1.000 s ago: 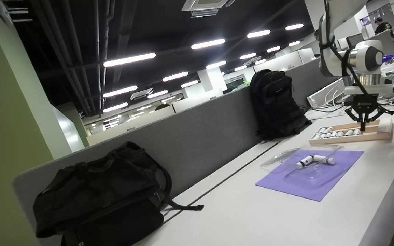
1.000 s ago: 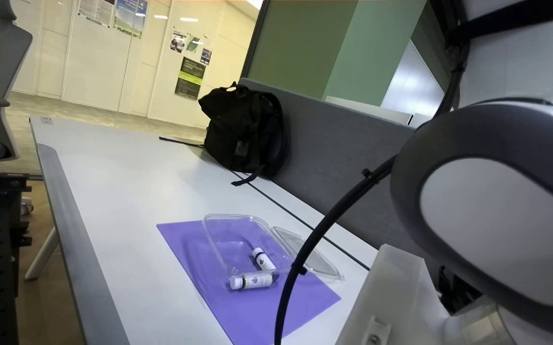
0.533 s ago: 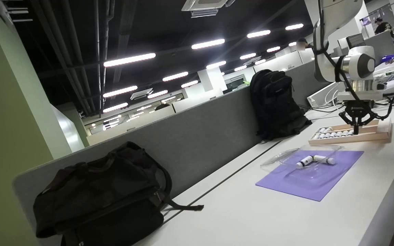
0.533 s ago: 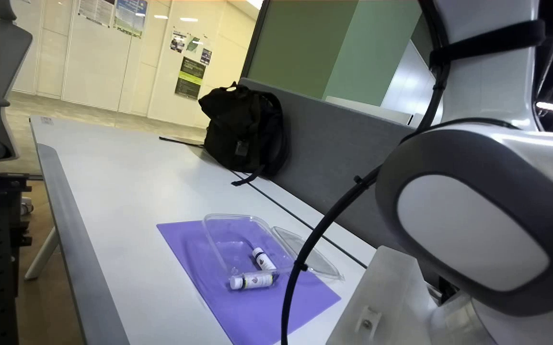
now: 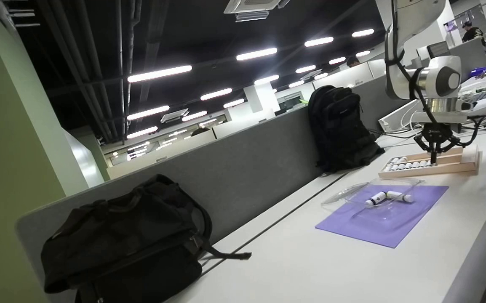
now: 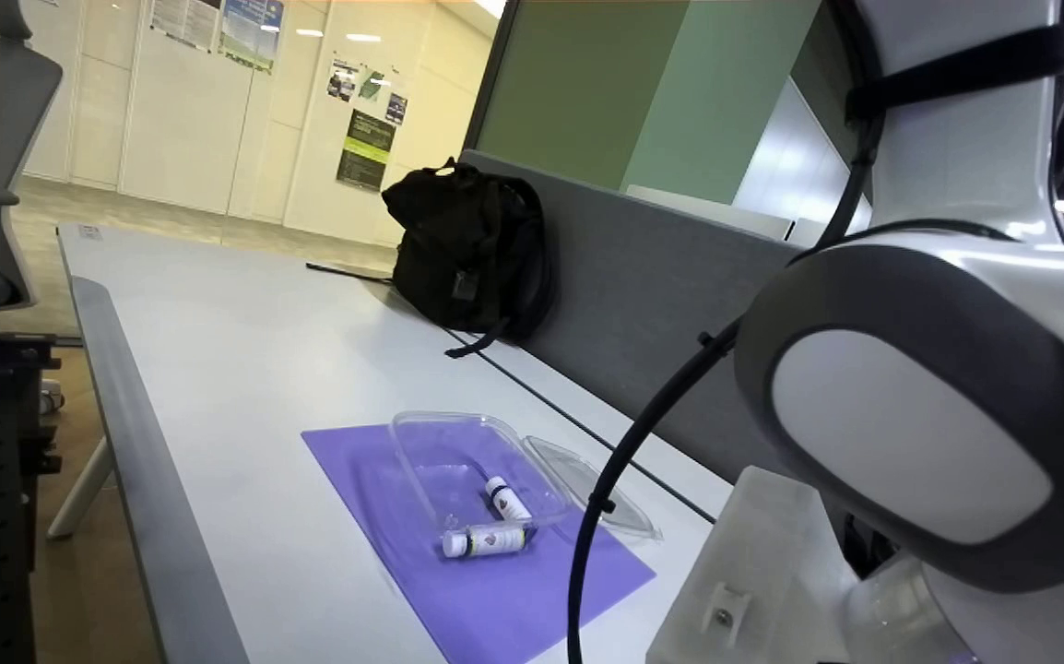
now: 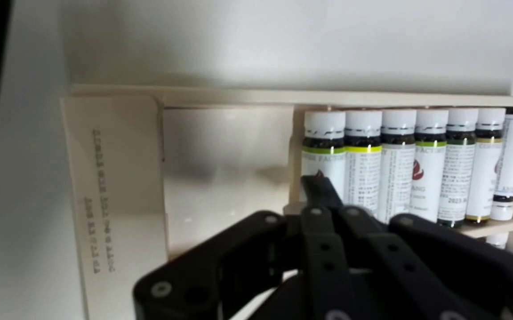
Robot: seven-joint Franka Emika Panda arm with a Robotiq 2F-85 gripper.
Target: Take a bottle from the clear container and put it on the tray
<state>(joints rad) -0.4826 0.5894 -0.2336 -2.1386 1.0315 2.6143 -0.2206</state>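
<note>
The light-wood tray (image 5: 445, 170) stands on the white table beyond the purple mat. It holds a row of small white-labelled bottles, also seen in the wrist view, where the tray rim (image 7: 238, 95) runs along the top. My gripper (image 5: 433, 158) points down into the tray. In the wrist view its fingers (image 7: 322, 189) are together with nothing between them, over the leftmost bottle (image 7: 323, 155) of the packed row. The clear container (image 6: 421, 480) sits on the mat with two bottles lying inside, one (image 6: 507, 500) and another (image 6: 486, 540). Gripper and tray are out of view there.
The purple mat (image 5: 394, 235) lies under the container. The container's clear lid (image 5: 344, 193) leans out toward the grey partition (image 5: 260, 168). Black backpacks (image 5: 344, 126) (image 5: 133, 244) stand along the partition. A wooden flap (image 7: 114, 178) lies at the tray's end.
In an exterior view, the shut gripper has moved left along the tray. The nearest bottle has closed up against the row, and the tray has shifted slightly left. The container's bottles have not moved.
</note>
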